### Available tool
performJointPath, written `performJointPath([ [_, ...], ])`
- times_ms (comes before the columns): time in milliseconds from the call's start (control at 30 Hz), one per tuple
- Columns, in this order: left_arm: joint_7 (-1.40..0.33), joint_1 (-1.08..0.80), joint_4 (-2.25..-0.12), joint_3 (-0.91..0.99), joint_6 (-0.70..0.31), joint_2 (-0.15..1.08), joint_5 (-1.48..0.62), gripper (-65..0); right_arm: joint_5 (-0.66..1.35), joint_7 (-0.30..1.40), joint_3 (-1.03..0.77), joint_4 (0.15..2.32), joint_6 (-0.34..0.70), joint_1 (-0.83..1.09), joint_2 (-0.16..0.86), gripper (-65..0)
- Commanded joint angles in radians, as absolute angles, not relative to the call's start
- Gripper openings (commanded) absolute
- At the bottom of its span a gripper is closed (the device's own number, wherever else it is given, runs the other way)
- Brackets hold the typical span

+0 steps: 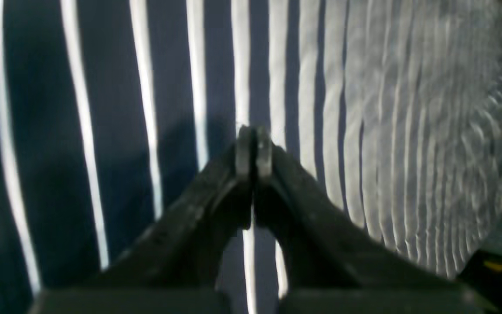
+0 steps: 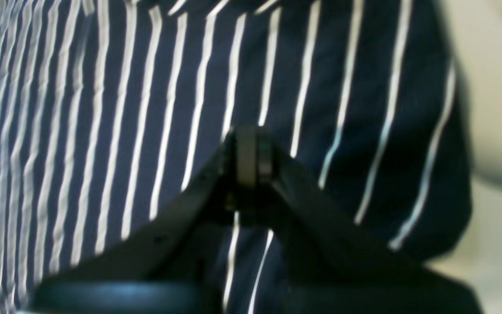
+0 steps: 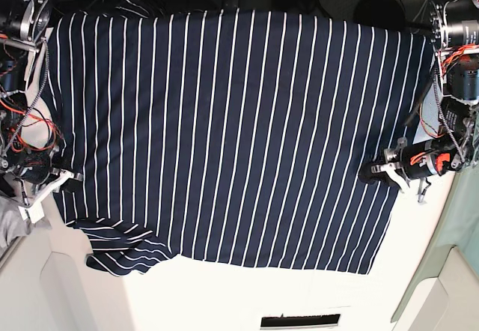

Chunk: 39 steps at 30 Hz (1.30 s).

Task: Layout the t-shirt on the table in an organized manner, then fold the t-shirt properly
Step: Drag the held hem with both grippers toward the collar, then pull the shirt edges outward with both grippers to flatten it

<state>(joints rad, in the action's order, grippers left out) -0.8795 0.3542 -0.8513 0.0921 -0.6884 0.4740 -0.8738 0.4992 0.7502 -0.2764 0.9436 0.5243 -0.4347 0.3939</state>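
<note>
T-shirt [image 3: 232,129] is spread out, filling most of the base view, stripes running top to bottom. Its top edge reaches the cable clutter along the upper frame. The bottom hem sits above a bare strip of table [image 3: 224,293].

Lower left of the base view: one sleeve [image 3: 123,252] is crumpled and folded over itself, stripes running at an angle to the body. It's the only untidy patch.

Left gripper [image 3: 368,172] is at mid right of the base view, over the shirt's right edge. In the left wrist view its jaws are pressed together, tips [image 1: 254,148] over striped fabric.

Right gripper [image 3: 71,180] is at mid left, on the shirt's left edge. Jaws closed too in the right wrist view [image 2: 249,152], with fabric behind and table showing at the frame's right. Can't tell if either gripper's tips actually touch or hold the cloth.

Surroundings: red and black wiring on both arms, a small grey cloth [image 3: 11,222] at the left edge, a dark slot [image 3: 299,320] in the tabletop at bottom centre, a greenish surface [image 3: 460,248] at far right.
</note>
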Motion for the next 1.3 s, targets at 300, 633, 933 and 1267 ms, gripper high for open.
performJointPath([
  [300, -0.901, 0.222, -1.019, 0.099, -0.698, 0.584, -0.961, -65.0, 0.629, 0.827, -0.313, 1.252, 0.531, -0.146, 0.448, -65.0],
  [633, -0.806, 0.08, -1.018, 0.098, -0.698, 0.535, -0.921, -65.0, 0.467, 0.588, -0.313, 1.214, 0.516, 0.008, 0.432, -65.0],
  [933, -0.777, 0.078, -1.018, 0.098, -0.698, 0.424, -0.84, -65.0, 0.408, 0.513, -0.312, 0.96, 0.52, -0.152, 0.413, -65.0],
  [1267, -0.685, 0.125, -1.018, 0.098, -0.635, 0.391, -0.716, -65.0, 0.362, 0.5, -0.312, 0.822, 0.519, -0.394, 0.413, -65.0],
])
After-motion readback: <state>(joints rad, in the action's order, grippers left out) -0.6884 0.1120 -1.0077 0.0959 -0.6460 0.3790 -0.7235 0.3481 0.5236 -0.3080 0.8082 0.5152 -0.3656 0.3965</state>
